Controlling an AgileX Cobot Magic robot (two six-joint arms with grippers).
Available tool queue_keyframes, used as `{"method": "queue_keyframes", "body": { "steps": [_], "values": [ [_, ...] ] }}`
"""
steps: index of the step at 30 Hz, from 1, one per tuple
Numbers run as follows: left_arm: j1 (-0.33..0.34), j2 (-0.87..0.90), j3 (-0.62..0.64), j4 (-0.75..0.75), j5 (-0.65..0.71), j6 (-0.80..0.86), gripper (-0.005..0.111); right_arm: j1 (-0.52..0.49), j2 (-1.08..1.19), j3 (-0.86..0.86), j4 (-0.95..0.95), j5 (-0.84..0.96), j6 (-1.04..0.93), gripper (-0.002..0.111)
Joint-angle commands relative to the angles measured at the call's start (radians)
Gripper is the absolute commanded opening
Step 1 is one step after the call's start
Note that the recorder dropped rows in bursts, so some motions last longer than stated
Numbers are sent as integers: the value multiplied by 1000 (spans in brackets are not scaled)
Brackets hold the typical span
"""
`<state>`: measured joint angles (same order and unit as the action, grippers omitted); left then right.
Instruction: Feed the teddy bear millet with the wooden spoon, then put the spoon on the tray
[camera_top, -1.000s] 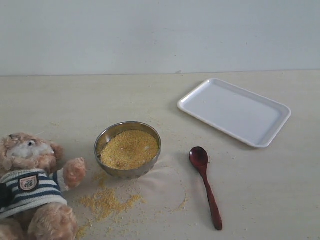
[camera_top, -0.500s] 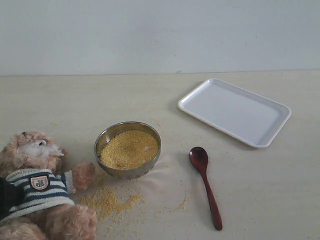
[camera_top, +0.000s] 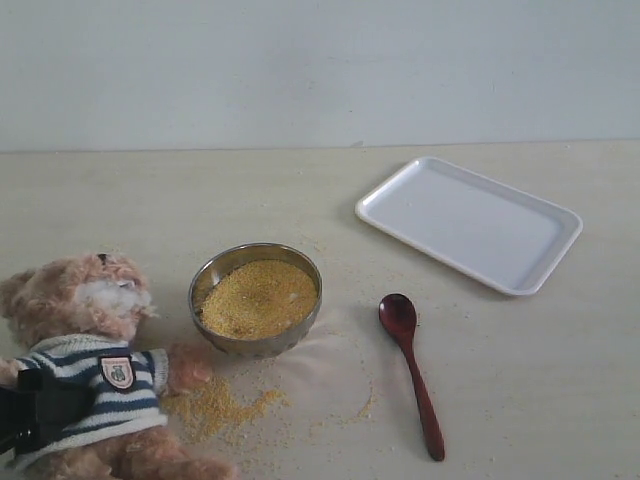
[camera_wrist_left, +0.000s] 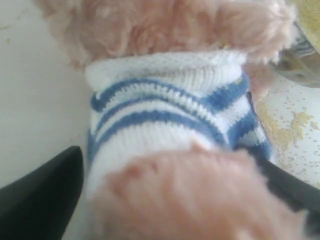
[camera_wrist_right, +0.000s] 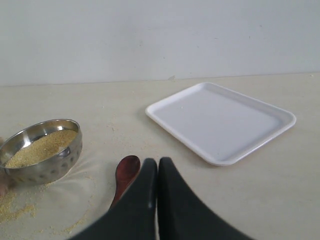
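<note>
So the left end effector has the teddy bear pinched round its striped middle at the near left, one finger on each flank. The right end effector is closed tight on nothing, hanging just short of the wooden spoon.

My worries: the bear is squashy, so it could sag or slide out. Its paw is right by the bowl of millet, so a swing could bump it and spill more. The spoon is glossy and lies flat on the surface, so a sloppy pinch could skid it.

The spoon sits right of the bowl, nearer than the tray. Its long axis runs near-far, scoop end far and handle tip near, angled a bit right.
</note>
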<state>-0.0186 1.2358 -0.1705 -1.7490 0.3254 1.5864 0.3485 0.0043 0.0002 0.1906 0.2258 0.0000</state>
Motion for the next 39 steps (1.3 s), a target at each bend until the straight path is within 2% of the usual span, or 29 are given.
{"method": "queue_keyframes", "body": {
  "steps": [1,5,7,9,12,16,21,23,26,27,30,33,35,38,39],
  "values": [
    [-3,66,1,5,14,33,76,-2,-4,0,-3,-5,0,0],
    [-3,112,-17,5,15,43,75,-2,-4,0,-3,-5,0,0],
    [-3,123,-25,5,15,47,67,-2,-4,0,-3,-5,0,0],
    [-3,127,-27,5,12,56,49,-2,-4,0,-3,-5,0,0],
    [-3,127,-27,5,16,83,5,-2,-4,0,-3,-5,0,0],
    [-3,107,-27,5,78,123,7,-2,-4,0,-3,-5,0,0],
    [-3,-12,-1,5,89,108,7,-2,-4,0,-3,-5,0,0],
    [-3,-92,30,5,70,68,7,-2,-4,0,-3,-5,0,0],
    [-3,-307,79,5,-23,-104,7,-2,-4,0,-3,-5,0,0],
    [-3,-350,79,5,-1,-136,7,-2,-4,0,-3,-5,0,0],
    [-3,-487,52,5,296,-276,7,-2,-4,0,-3,-5,0,0],
    [-3,-530,16,5,409,-434,7,-2,-4,0,-3,-5,0,0],
    [-3,-549,-50,215,413,-632,7,-2,-4,0,-3,-5,0,0],
    [-3,-552,-198,713,510,-992,7,-2,-4,0,-3,-5,0,0],
    [-3,-552,-242,832,546,-1088,7,-2,-4,0,-3,-5,0,0]
  ]
}}
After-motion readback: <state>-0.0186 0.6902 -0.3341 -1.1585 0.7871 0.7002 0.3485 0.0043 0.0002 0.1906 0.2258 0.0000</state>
